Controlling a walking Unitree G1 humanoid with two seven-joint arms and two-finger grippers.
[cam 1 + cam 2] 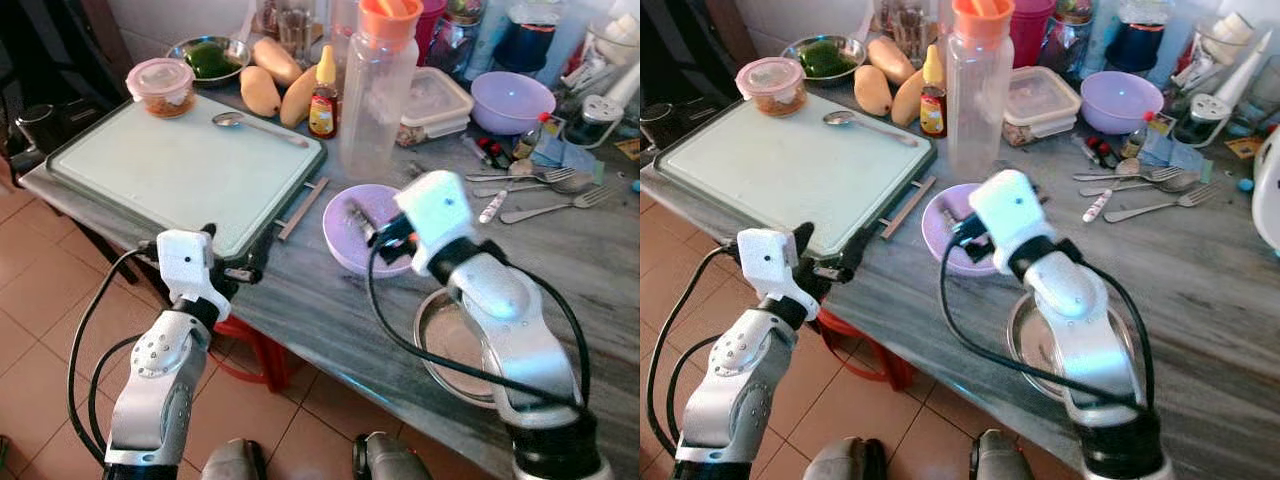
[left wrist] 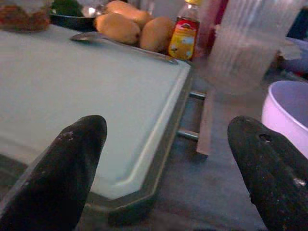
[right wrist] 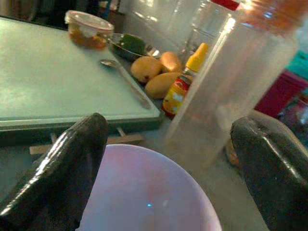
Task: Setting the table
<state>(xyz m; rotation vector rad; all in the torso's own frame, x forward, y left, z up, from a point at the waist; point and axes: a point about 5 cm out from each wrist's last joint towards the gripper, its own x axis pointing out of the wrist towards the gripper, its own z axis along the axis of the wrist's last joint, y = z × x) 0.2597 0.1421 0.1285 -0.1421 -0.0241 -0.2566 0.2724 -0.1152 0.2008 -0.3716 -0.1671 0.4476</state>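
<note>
Right gripper (image 3: pixel 163 178) spread wide over a lilac bowl (image 1: pixel 352 232).
Left gripper (image 2: pixel 168 168), also wide, faces the cutting board (image 1: pixel 170 165).

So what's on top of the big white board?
On the white board lie a metal spoon and a lidded tub of orange food, near its far edge. The left gripper, jaws open, is by its near corner, but that corner can still be seen.
</note>
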